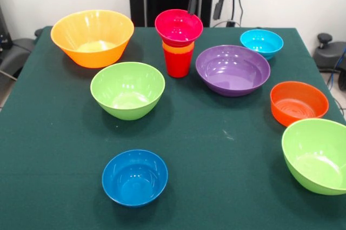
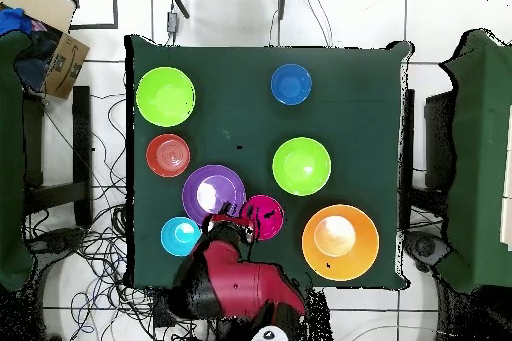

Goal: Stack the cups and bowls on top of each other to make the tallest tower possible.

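My gripper (image 1: 207,4) hung empty, fingers apart, just above and behind the tower (image 1: 178,46) (pink bowl (image 1: 179,26) seated on nested cups (image 1: 178,59), narrow pieces low), the other bowls scattered across the desk (image 1: 216,149) beyond it.

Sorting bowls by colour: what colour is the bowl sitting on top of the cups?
Pink; the small bowl shows best in the front view.

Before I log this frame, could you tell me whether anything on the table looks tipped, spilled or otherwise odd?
Nothing stands out. The tower stands upright: pink bowl on an orange cup nested in the red cup. The other bowls sit upright and apart on the cloth, nothing spilled.
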Robot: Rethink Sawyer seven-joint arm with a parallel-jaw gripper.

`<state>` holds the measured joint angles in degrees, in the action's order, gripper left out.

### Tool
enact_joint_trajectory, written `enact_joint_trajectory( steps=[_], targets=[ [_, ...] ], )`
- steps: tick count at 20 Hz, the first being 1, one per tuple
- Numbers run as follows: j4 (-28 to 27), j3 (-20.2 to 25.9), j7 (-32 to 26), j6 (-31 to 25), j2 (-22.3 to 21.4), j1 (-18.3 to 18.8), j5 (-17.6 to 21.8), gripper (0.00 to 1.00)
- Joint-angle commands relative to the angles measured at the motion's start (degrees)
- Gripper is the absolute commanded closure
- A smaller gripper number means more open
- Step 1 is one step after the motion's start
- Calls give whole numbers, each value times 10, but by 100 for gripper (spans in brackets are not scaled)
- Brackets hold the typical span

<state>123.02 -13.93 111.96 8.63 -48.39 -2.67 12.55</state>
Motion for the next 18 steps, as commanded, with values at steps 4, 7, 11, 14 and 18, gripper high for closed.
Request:
enact_joint_trajectory(
  steps=[4,7,11,14,18],
  targets=[
    [-29,83,-21,-172,-80,0,31,0],
    [-52,84,-31,-192,-86,-1,39,0],
    [-72,105,-30,-192,-79,8,42,0],
    [-83,104,-16,-175,-65,5,45,0],
    [-90,105,3,-145,-44,2,45,0]
  ],
)
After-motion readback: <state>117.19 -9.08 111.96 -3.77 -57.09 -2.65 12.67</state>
